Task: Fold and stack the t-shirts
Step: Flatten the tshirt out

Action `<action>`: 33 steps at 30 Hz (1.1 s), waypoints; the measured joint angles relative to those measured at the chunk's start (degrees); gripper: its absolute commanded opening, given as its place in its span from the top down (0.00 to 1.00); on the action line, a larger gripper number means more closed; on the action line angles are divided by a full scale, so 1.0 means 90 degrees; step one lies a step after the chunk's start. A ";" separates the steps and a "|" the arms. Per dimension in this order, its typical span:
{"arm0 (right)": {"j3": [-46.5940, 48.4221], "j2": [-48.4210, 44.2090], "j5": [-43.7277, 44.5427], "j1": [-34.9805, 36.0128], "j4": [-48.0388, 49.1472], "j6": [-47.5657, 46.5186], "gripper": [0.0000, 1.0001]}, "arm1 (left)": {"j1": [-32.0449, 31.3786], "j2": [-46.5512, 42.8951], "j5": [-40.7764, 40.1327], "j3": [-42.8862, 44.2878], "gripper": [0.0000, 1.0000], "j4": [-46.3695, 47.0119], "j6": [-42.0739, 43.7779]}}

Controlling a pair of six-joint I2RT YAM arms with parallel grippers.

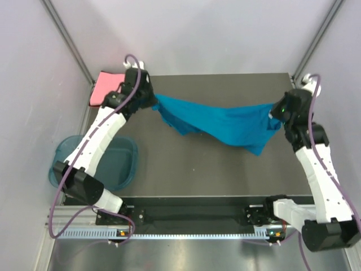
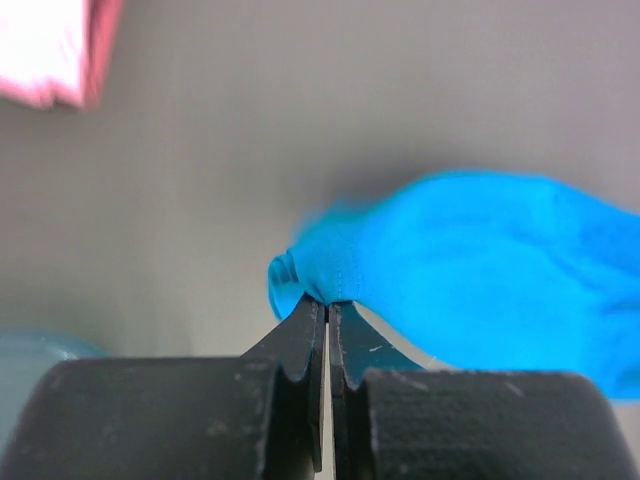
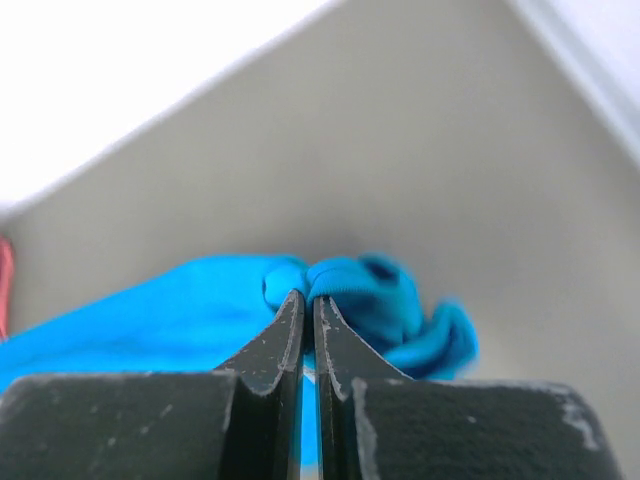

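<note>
The teal-blue t-shirt [image 1: 220, 123] hangs stretched between both arms over the dark table, sagging in the middle. My left gripper [image 1: 151, 101] is shut on its left end; the left wrist view shows a pinch of blue cloth [image 2: 330, 270] at the fingertips of that gripper [image 2: 327, 300]. My right gripper [image 1: 276, 113] is shut on the right end; the right wrist view has bunched blue cloth [image 3: 360, 285] caught at the tips of that gripper [image 3: 306, 298]. The salmon-pink t-shirt [image 1: 104, 87] lies folded at the far left corner, seen blurred in the left wrist view [image 2: 50, 50].
A translucent blue tub [image 1: 115, 164] sits on the table's near left corner, under the left arm. Grey walls close in the table [image 1: 186, 175] at left, back and right. The arm bases stand along the near rail [image 1: 186, 217].
</note>
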 measured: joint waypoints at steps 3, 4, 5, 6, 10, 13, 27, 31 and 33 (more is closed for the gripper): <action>0.1229 0.0826 -0.0243 -0.0415 -0.0029 -0.0369 1.00 | 0.0049 0.0148 -0.0146 0.1083 1.00 -0.0090 0.0136; 0.1574 0.1093 -0.0335 -0.0503 -0.0017 -0.0452 1.00 | 0.0068 0.0248 -0.0189 0.1416 1.00 -0.0095 0.0160; 0.2047 0.1518 -0.0461 -0.0614 0.0022 -0.0566 1.00 | 0.0092 0.0430 -0.0243 0.1865 1.00 -0.0194 0.0172; 0.2348 0.1778 -0.0539 -0.0680 0.0044 -0.0641 1.00 | 0.0114 0.0578 -0.0279 0.2154 1.00 -0.0206 0.0175; 0.3942 0.2987 -0.1015 -0.1001 -0.0214 -0.0923 1.00 | 0.0231 0.1406 -0.0321 0.3441 1.00 -0.0449 0.0146; 0.4957 0.3553 -0.1333 -0.1158 -0.0542 -0.0954 1.00 | 0.0321 0.1855 -0.0296 0.4075 1.00 -0.0714 0.0104; -0.0233 0.0563 -0.2222 -0.1234 -0.1258 -0.0571 0.99 | -0.0277 -0.1489 0.1889 -0.2312 1.00 0.0027 -0.0444; -0.1843 0.0260 -0.1936 -0.1251 -0.1642 -0.0408 0.71 | -0.0605 -0.2278 0.2375 -0.4099 1.00 0.0034 -0.0571; -0.2110 0.0180 -0.1637 -0.1265 -0.1729 -0.0257 0.53 | -0.0653 -0.2475 0.2518 -0.4418 0.79 -0.0049 -0.0554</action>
